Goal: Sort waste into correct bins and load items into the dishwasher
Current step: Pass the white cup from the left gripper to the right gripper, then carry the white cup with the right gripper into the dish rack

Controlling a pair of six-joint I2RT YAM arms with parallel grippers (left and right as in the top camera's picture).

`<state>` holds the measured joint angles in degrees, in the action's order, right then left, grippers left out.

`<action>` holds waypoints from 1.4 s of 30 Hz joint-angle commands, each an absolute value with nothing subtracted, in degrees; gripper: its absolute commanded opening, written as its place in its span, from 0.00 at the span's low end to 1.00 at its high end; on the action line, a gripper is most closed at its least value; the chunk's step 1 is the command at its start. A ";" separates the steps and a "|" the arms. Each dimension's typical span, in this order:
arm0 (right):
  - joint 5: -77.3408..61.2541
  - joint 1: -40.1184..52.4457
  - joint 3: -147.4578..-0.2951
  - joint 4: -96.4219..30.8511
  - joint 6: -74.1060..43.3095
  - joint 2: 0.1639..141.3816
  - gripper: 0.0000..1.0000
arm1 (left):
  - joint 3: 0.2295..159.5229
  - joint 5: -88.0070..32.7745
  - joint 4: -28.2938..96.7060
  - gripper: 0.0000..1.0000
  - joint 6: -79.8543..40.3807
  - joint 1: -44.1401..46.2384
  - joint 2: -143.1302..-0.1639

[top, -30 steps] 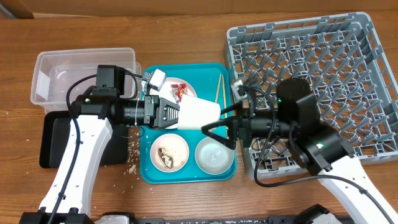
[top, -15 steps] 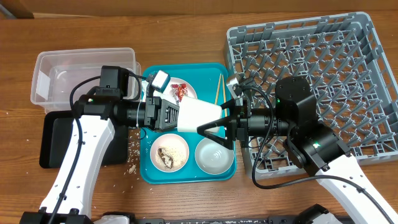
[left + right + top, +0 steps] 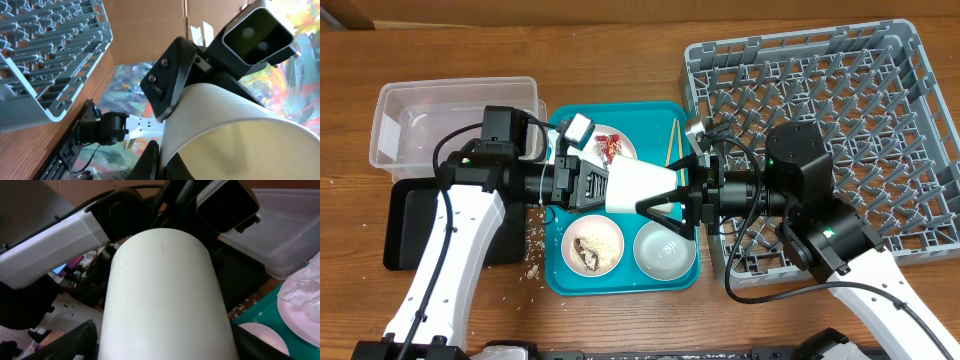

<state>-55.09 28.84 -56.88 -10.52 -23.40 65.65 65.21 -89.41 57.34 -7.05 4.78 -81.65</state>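
Offering the white cup point(image 3: 640, 186) sideways, left hand point(image 3: 605, 187) pinches its rim; right hand point(image 3: 657, 190), spread wide, straddles its base, likely bound for the dish rack point(image 3: 840, 90).

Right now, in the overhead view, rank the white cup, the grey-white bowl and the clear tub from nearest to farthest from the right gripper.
1. white cup: between the right gripper fingers, above the teal tray.
2. grey-white bowl: on the tray, just below the gripper in the picture.
3. clear tub: far off, at the picture's upper left.
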 commanded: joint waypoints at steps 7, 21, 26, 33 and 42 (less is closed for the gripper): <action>-59.35 27.73 -58.26 -9.04 -24.27 64.62 0.66 | 65.71 -86.83 58.02 0.04 -6.20 5.32 -81.95; -49.71 20.21 -58.28 -22.09 -19.88 56.25 0.55 | 65.71 -72.69 58.57 1.00 -7.33 4.01 -81.95; -10.79 19.35 -64.84 -50.37 -20.82 49.28 0.56 | 65.71 -70.02 58.87 1.00 -7.31 2.37 -81.95; -2.42 19.44 -72.10 -72.66 -23.94 51.53 0.57 | 65.71 -67.70 58.70 1.00 -7.94 2.26 -81.95; -2.61 20.14 -72.07 -86.15 -24.03 68.01 0.56 | 65.71 -67.31 58.67 1.00 -7.94 2.26 -81.95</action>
<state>-4.14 19.46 -71.59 -84.90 -23.77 63.09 65.21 -68.03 58.74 -7.53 2.50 -81.67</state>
